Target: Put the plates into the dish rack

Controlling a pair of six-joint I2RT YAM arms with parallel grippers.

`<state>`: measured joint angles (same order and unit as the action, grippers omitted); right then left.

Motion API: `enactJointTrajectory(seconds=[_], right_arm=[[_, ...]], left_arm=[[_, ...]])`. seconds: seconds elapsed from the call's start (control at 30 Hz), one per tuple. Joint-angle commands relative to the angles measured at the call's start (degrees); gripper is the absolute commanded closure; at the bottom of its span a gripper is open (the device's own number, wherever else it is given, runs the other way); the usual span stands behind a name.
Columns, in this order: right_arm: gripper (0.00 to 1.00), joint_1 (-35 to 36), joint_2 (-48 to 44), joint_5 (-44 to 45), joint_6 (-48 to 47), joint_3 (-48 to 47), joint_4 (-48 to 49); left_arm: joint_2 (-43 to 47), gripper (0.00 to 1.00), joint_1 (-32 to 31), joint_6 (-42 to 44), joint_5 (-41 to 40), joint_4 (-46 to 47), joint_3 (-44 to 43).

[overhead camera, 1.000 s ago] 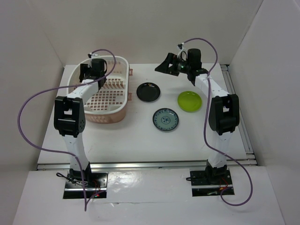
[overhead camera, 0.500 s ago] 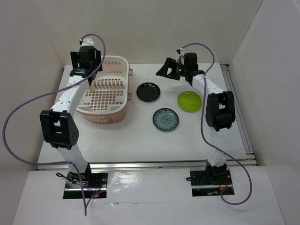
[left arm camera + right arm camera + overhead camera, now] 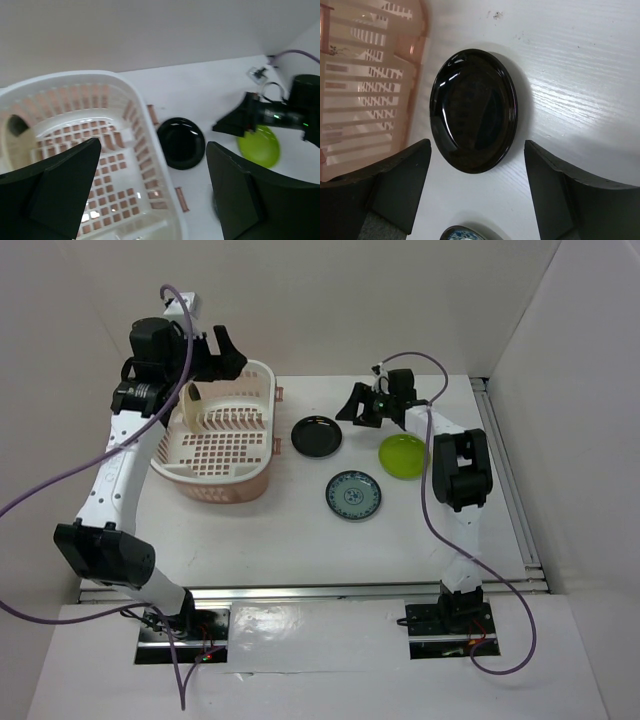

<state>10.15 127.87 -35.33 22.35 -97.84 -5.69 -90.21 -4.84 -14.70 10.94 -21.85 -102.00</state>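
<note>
The white dish rack (image 3: pixel 245 455) stands at the back left on its salmon base. The cream plate (image 3: pixel 189 405) stands on edge inside its left end; in the left wrist view it (image 3: pixel 11 142) shows its dark patch. The black plate (image 3: pixel 316 436), lime green plate (image 3: pixel 404 455) and blue-white plate (image 3: pixel 352 495) lie flat on the table. My left gripper (image 3: pixel 222 355) is open and empty, raised above the rack's far rim (image 3: pixel 155 200). My right gripper (image 3: pixel 358 410) is open and empty, above and to the right of the black plate (image 3: pixel 474 110), jaws not yet around its edge (image 3: pixel 477 195).
White walls enclose the table on the left, back and right. The rack's side (image 3: pixel 365 85) lies close left of the black plate. The blue-white plate's rim (image 3: pixel 465 234) shows at the bottom of the right wrist view. A metal rail (image 3: pixel 510 490) runs along the right edge.
My left gripper has risen up and back out of the rack, leaving the cream plate standing inside. My right gripper has come down towards the black plate.
</note>
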Motion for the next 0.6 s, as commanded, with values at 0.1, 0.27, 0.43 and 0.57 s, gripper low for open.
enactJointTrajectory(seconds=[0.1, 0.27, 0.43, 0.57], right_arm=[[0.21, -0.48, 2.91, -2.37, -0.64, 0.46, 1.91], [0.22, -0.48, 5.45, -3.16, 0.77, 1.16, 3.93], [0.37, -0.48, 5.98, -3.16, 1.38, 2.30, 4.46], [0.44, 0.04, 7.03, -3.78, 1.91, 2.92, 5.17]], left_arm=[[4.70, 0.00, -0.08, -7.00, 16.75, 2.69, 3.03], [5.84, 0.00, -0.08, -7.01, 16.75, 2.69, 4.08], [6.37, 0.00, -0.08, -7.53, 16.75, 2.69, 4.61], [6.89, 0.00, -0.08, -8.76, 17.27, 3.21, 5.92]])
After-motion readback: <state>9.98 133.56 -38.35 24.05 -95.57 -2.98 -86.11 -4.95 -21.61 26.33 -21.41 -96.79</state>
